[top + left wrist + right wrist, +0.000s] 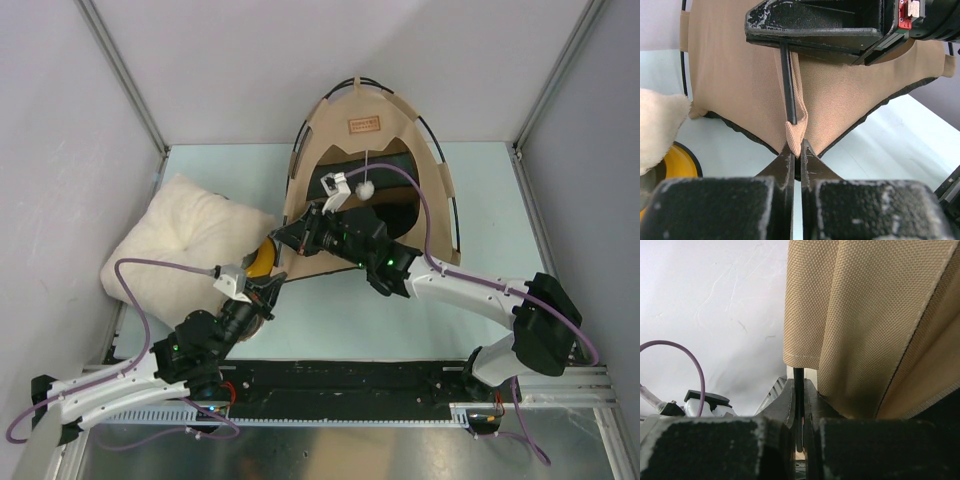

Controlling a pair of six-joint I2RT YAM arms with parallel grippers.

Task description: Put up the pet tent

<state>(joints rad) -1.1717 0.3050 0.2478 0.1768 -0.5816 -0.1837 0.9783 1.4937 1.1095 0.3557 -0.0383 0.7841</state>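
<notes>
I see the pet tent (375,140) standing at the far edge of the desk (490,210), near its middle, with the opening toward the arms. My left claw (797,150) is closed on the fabric tab (795,134) at the tent's front left bottom corner. My right claw (799,390) is closed on the black pole (799,376), just above that tab. The pillow (185,245) lies at the left edge, and the yellow bowl holder (262,258) is just beside it.
</notes>
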